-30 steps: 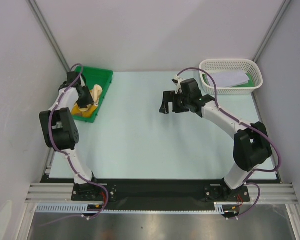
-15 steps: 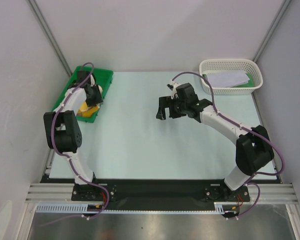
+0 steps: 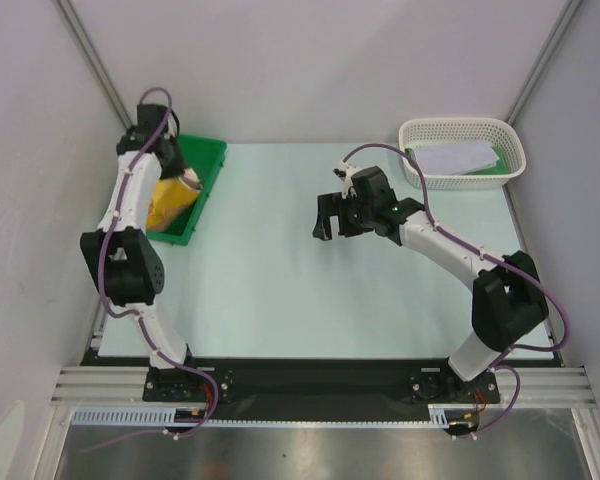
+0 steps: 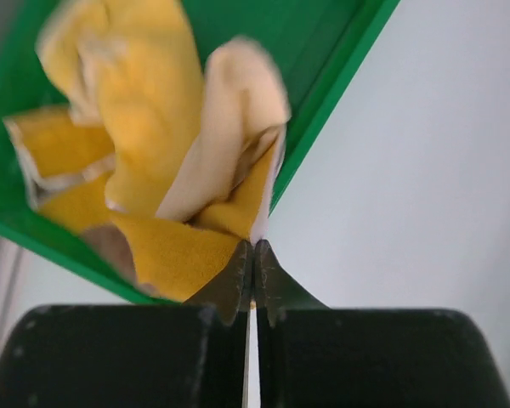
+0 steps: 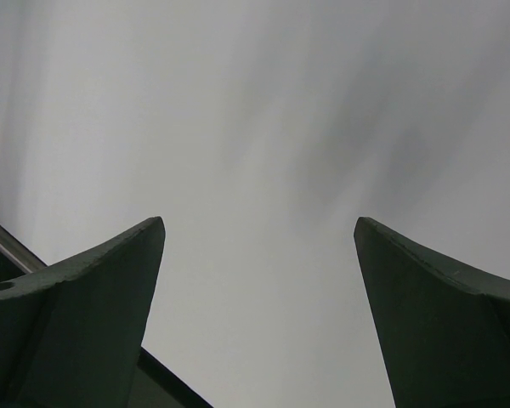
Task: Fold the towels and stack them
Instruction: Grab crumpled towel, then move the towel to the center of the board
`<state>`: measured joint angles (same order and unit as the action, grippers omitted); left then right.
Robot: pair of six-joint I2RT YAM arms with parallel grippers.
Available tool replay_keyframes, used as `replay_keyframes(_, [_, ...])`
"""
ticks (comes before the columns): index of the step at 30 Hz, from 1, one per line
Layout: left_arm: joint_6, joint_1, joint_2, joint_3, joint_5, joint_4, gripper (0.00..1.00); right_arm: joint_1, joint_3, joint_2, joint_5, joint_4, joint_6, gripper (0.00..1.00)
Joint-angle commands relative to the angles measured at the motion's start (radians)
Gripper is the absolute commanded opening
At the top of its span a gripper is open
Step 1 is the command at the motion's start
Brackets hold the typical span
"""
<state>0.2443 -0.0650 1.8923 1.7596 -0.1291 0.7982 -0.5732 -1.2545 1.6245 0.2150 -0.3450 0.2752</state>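
Pinching a corner of the towel [image 4: 144,110], the left end effector [image 4: 253,246] had its jaws closed tight on the cloth, just above the edge of the green tray [image 4: 323,42]. Most of the towel sat bunched and unfolded inside that tray, at the far left of the surface [image 3: 280,290]. The right end effector [image 3: 332,215] hung over the middle of the surface, jaws spread wide with nothing between them. Beyond it, at the far right, a white basket [image 3: 456,122] held pale flat items; whether they were folded towels could not be told. Judging from this, the task was at an early stage. No towel lay spread on the surface, and none was visibly folded or stacked. Getting this towel out, flattening it, folding it and stacking it all remained.
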Motion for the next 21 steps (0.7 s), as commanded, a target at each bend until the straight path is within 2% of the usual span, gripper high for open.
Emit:
replay_keyframes(1, [0.012,0.043,-0.071,0.306,-0.014,0.073,0.00,-0.002,-0.025,-0.064,-0.005,-0.006,-0.001,1.00])
replay_keyframes(3, [0.012,0.057,-0.075,0.480,0.080,0.102,0.00,-0.001,-0.017,-0.086,0.009,-0.006,0.002,1.00])
replay_keyframes(4, [0.015,0.085,-0.093,0.521,0.121,0.099,0.00,-0.002,-0.011,-0.094,0.011,-0.006,-0.001,1.00])
replay_keyframes(5, [0.038,0.090,-0.110,0.555,0.225,0.090,0.00,-0.002,-0.008,-0.100,0.001,-0.012,-0.002,1.00])
replay_keyframes(7, [0.065,0.100,-0.180,0.531,0.305,0.029,0.00,-0.001,0.000,-0.120,-0.026,-0.026,-0.004,1.00])
replay_keyframes(10, [0.107,0.119,-0.266,0.382,0.469,-0.071,0.01,0.015,0.004,-0.152,-0.094,-0.070,0.016,1.00])
replay_keyframes(11, [0.127,0.128,-0.335,0.253,0.514,-0.108,0.01,0.021,0.009,-0.163,-0.127,-0.077,0.024,1.00])
replay_keyframes(12, [0.130,0.155,-0.364,0.186,0.592,-0.146,0.00,0.039,0.015,-0.173,-0.141,-0.083,0.038,1.00])
replay_keyframes(13, [0.133,0.171,-0.398,0.119,0.605,-0.195,0.00,0.047,0.021,-0.199,-0.153,-0.087,0.042,1.00])
replay_keyframes(14, [0.160,0.191,-0.460,-0.032,0.611,-0.230,0.00,0.056,0.039,-0.213,-0.175,-0.089,0.048,1.00])
replay_keyframes(15, [0.170,0.235,-0.496,-0.116,0.640,-0.270,0.00,0.076,0.049,-0.230,-0.186,-0.089,0.061,1.00])
replay_keyframes(18, [0.205,0.319,-0.602,-0.415,0.654,-0.401,0.00,0.108,0.098,-0.287,-0.215,-0.091,0.078,1.00])
replay_keyframes(21, [0.266,0.482,-0.669,-0.705,0.623,-0.546,0.00,0.142,0.147,-0.324,-0.244,-0.092,0.088,1.00])
